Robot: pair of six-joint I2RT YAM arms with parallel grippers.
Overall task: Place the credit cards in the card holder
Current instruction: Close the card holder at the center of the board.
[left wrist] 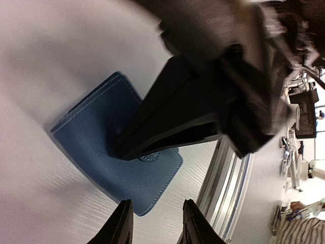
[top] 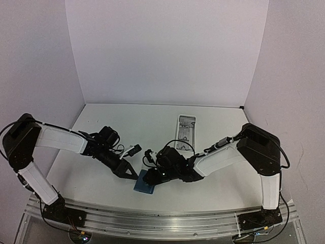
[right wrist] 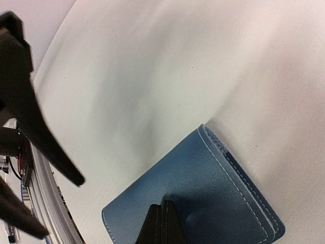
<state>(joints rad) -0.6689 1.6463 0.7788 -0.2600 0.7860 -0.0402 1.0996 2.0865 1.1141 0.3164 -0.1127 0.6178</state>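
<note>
Two arms bent low, converging at the table [top: 122, 127] front, right gripper [top: 153, 176] jaws together, tips on one closed blue card holder [top: 144, 185] lying flat there, left gripper [top: 133, 175] jaws apart, just beside it, one white tray [top: 186, 130] behind.

- This is a robotics lab, arranged as a closed-in test booth.
- Plain white panels [top: 167, 51] stand on three sides of a white table [top: 96, 173] as a backdrop.
- Two white-and-black robot arms, the left arm [top: 56, 138] and the right arm [top: 223, 156], are bolted to an aluminium rail [top: 152, 219] along the table's near edge.
- Each arm ends in a black two-finger hand: the left hand [top: 133, 175] and the right hand [top: 152, 176].
- Loose black cables [top: 180, 141] loop along the arms.
- In the left wrist view, past the rail, there is a blurred room with dark equipment [left wrist: 304, 114].
</note>
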